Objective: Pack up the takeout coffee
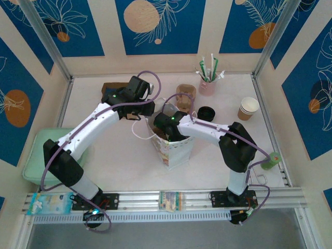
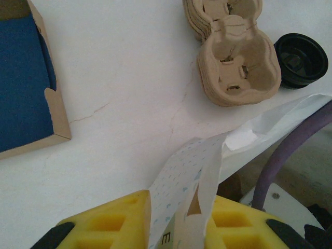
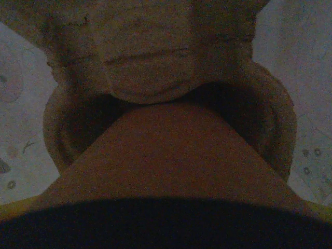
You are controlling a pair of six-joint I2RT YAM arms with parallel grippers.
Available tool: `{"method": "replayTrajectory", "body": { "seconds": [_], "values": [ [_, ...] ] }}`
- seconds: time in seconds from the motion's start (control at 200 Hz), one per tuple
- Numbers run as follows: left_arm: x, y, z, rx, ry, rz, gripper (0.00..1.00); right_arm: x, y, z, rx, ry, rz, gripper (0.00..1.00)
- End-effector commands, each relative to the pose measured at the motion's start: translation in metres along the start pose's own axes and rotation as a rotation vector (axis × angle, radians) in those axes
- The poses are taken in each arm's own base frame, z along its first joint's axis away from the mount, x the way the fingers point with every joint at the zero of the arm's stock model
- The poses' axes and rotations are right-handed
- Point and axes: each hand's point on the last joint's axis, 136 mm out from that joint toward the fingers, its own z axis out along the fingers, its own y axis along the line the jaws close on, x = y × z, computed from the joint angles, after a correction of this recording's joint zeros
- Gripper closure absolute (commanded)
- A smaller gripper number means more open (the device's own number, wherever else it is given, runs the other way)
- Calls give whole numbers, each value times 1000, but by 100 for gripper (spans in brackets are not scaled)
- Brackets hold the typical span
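Note:
A white paper bag (image 1: pixel 178 149) stands upright in the middle of the table. My left gripper (image 1: pixel 141 110) is shut on its upper edge, and the left wrist view has the printed bag paper (image 2: pixel 181 181) pinched between my yellow fingers (image 2: pixel 111 220). My right gripper (image 1: pixel 170 127) reaches down into the bag's mouth. In the dim right wrist view, the takeout coffee (image 3: pixel 166 155), a tan cup with its black lid nearest the camera, sits between the jaws. It sits in a pulp cup carrier (image 3: pixel 148 62) on the bag's floor.
A stack of pulp carriers (image 1: pixel 185 95) (image 2: pixel 236 57) and loose black lids (image 1: pixel 206 112) (image 2: pixel 301 59) lie behind the bag. Lidless cups (image 1: pixel 248 108) and a pink cup of straws (image 1: pixel 207 84) stand at the back right. A green tray (image 1: pixel 39 150) lies at the left.

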Motion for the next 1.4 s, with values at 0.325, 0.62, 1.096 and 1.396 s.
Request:
{"method": "replayTrajectory", "body": {
  "seconds": [0.325,0.62,1.096,1.396],
  "values": [
    [-2,4,-4,-12,-6,9,73,10,-8,20,16,71,41,66],
    [-2,4,-5,-13,-7,10,73,13,-8,29,10,102,49,66],
    [-2,4,-6,-15,-8,10,73,13,-9,33,10,107,53,66],
    [-3,4,-7,-13,-11,9,73,13,-11,37,10,110,57,66]
  ]
}}
